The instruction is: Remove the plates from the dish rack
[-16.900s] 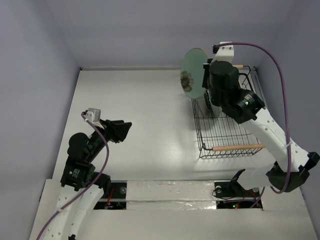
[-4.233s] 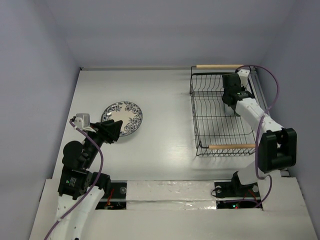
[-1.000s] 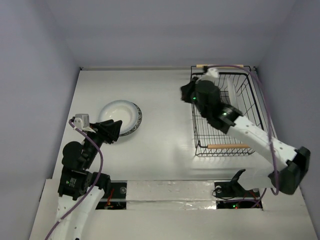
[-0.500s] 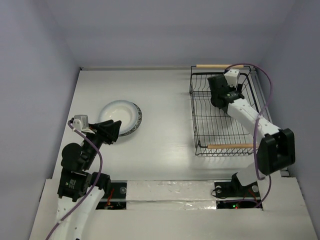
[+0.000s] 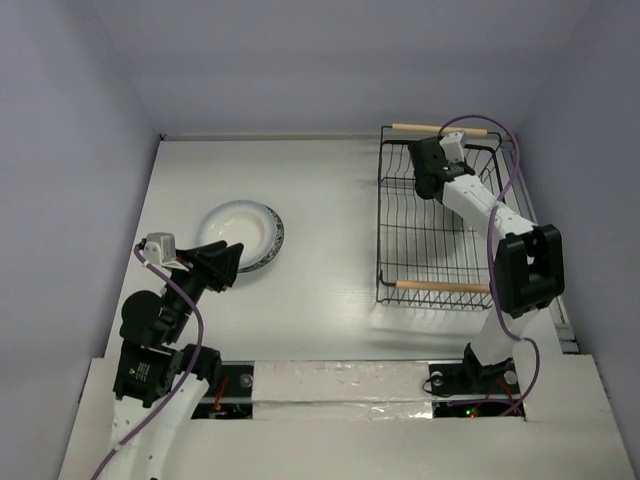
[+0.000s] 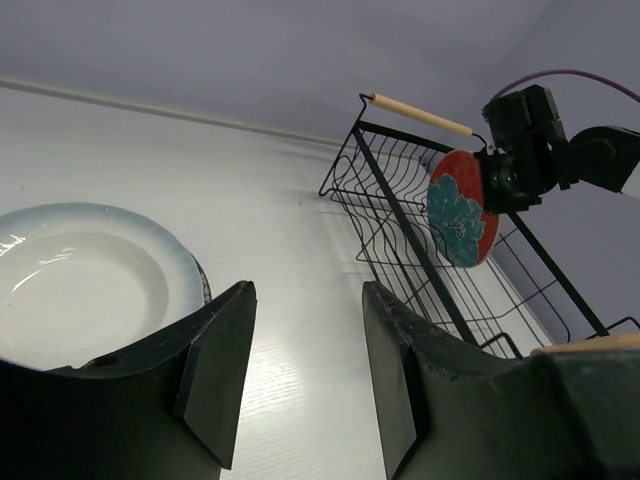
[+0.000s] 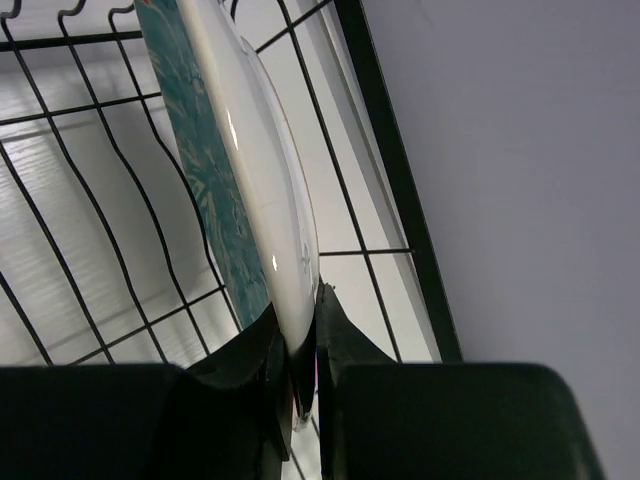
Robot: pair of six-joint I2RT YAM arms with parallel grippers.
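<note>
The right gripper [image 7: 296, 345] is clamped on the rim of the red plate [image 7: 215, 170], which stands on edge at the 12 o'clock end of the dish rack [image 5: 381, 230]. To lift it well, I judge it should rise straight until the rim clears the wires, then swing toward 9 o'clock, where the stacked plates [image 5: 243, 232] lie on the table [image 5: 320, 200]; tilting early could snag and drag the rack. The left gripper [image 6: 305, 375] hovers, jaws apart, at the stack's 7 o'clock. The left wrist view shows the teal flowers face-on; overhead, the right arm hides the plate; only the right wrist view proves the pinch
</note>
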